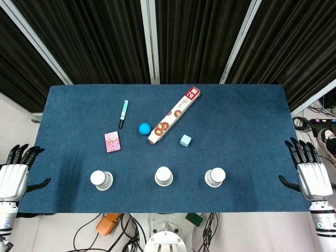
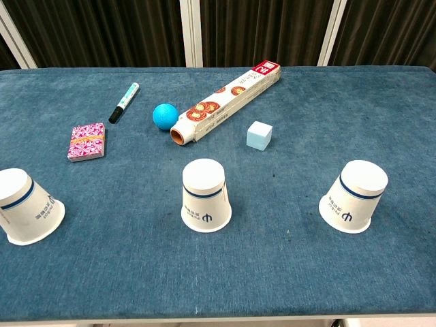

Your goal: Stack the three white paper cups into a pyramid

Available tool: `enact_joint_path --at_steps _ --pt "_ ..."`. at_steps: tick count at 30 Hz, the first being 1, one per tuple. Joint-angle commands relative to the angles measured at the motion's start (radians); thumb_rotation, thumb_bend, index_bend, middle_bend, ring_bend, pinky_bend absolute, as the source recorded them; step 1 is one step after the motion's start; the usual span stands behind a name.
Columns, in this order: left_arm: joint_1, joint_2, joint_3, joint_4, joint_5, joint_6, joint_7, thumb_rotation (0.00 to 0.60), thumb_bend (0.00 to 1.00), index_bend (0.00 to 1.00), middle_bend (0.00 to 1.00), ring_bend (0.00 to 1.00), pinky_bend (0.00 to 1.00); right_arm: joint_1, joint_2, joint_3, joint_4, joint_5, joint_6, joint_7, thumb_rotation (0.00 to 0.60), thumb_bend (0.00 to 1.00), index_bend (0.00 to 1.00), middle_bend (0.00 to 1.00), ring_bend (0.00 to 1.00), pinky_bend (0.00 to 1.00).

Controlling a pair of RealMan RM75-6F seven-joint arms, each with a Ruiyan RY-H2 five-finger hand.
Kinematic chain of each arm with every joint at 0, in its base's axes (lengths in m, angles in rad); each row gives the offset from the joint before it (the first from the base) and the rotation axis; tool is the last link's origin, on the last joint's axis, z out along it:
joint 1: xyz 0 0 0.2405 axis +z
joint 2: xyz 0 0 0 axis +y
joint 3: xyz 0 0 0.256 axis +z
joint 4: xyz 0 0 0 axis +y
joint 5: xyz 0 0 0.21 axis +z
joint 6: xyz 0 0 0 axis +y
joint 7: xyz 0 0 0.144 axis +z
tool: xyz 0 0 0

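Head view: three white paper cups, all upside down, in a row near front edge of blue table [image 1: 247, 115], well apart from each other. Left cup [image 1: 101, 179] toward left side, middle cup [image 1: 164, 176] at centre, right cup [image 1: 215, 177] to the right. None stacked yet, each standing alone on cloth.

Chest view: same row seen from low. Left cup [image 2: 26, 206] partly cut by frame edge, middle cup [image 2: 205, 195] and right cup [image 2: 354, 196] fully visible, blue ring near top of each, small print on wall.

Behind cups, more objs. on table: long box of wrap [image 1: 175, 115] lying diagonal, round end toward front; blue ball [image 1: 145, 128] just beside its front end, on left; light blue cube [image 1: 185, 140] near box, on right; pink card pack [image 1: 112, 142] further left; marker pen [image 1: 123, 113] behind pack, cap end pointing to front.

Left hand [image 1: 14, 176] beside left table edge, off the cloth, fingers spread and straight, holding nothing. Right hand [image 1: 310, 173] at right table edge, same pose, fingers apart, holding nothing. Both hands well apart from cups, touching no obj. Hands not visible in chest view.

Black curtains w/ white vertical frames behind table; cables and orange item on floor below front edge.
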Motion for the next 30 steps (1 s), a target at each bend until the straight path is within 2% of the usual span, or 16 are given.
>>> enact_joint_path --at_steps 1,5,12,17,22,30 --pt "-0.004 0.0 0.003 0.0 0.005 -0.007 0.009 0.6 0.11 0.17 0.16 0.09 0.0 -0.002 -0.004 -0.001 0.006 0.002 0.002 0.004 0.6 0.29 0.0 0.08 0.0 0.08" --pt "-0.017 0.002 0.008 -0.009 0.022 -0.025 0.024 0.6 0.11 0.09 0.16 0.09 0.0 -0.01 0.0 0.002 0.007 0.008 0.015 0.005 0.6 0.29 0.0 0.08 0.0 0.08" --pt "-0.069 0.006 0.024 -0.058 0.097 -0.072 0.046 0.6 0.12 0.09 0.16 0.09 0.0 -0.021 0.02 0.007 0.0 -0.006 0.049 0.016 0.6 0.29 0.0 0.08 0.0 0.08" --pt "-0.132 -0.005 0.05 -0.09 0.179 -0.149 0.08 0.6 0.18 0.13 0.16 0.11 0.0 -0.027 0.028 0.006 -0.002 -0.009 0.058 0.021 0.6 0.29 0.0 0.08 0.0 0.08" --pt "-0.184 -0.025 0.059 -0.123 0.203 -0.227 0.127 0.6 0.21 0.17 0.17 0.12 0.0 -0.03 0.029 0.003 0.002 -0.008 0.057 0.03 0.6 0.29 0.0 0.08 0.0 0.08" --pt "-0.217 -0.069 0.072 -0.122 0.166 -0.309 0.191 0.6 0.26 0.23 0.18 0.13 0.0 -0.029 0.02 0.001 0.017 -0.003 0.045 0.046 0.6 0.29 0.0 0.08 0.0 0.08"
